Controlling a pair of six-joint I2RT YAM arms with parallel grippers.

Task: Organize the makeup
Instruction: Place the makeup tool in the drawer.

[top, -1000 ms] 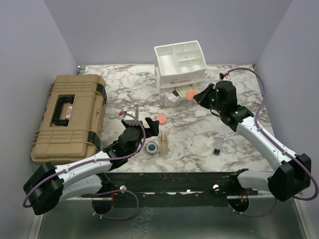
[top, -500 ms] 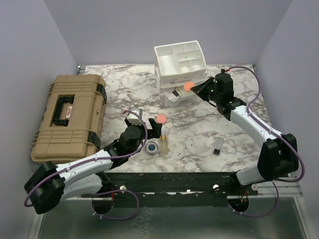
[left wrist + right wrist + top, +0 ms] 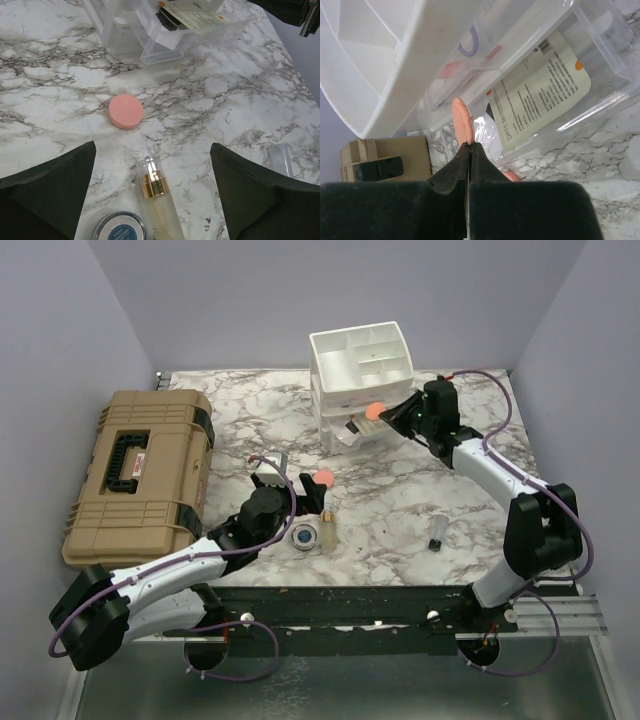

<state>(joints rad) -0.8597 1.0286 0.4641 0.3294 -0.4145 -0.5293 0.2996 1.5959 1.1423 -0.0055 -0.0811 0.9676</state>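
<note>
right pincer (image 3: 469, 147) pinches a pink puff (image 3: 461, 120) (by the organizer (image 3: 395, 75)); left pincer (image 3: 152, 146) gapes empty

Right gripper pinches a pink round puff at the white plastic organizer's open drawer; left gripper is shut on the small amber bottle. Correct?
No: the left gripper is open and empty; the small amber bottle lies free on the marble table, as the left wrist view shows. The rest holds.

tabletop (image 3: 400, 510): wht marble, gry veins
organizer (image 3: 360, 360): wht, clr drawers
case (image 3: 140, 480): tan, blk handle
puff (image 3: 461, 120): pink
compact (image 3: 120, 229): blue lid, silver rim
bottle (image 3: 156, 200): amber, gold cap
</note>
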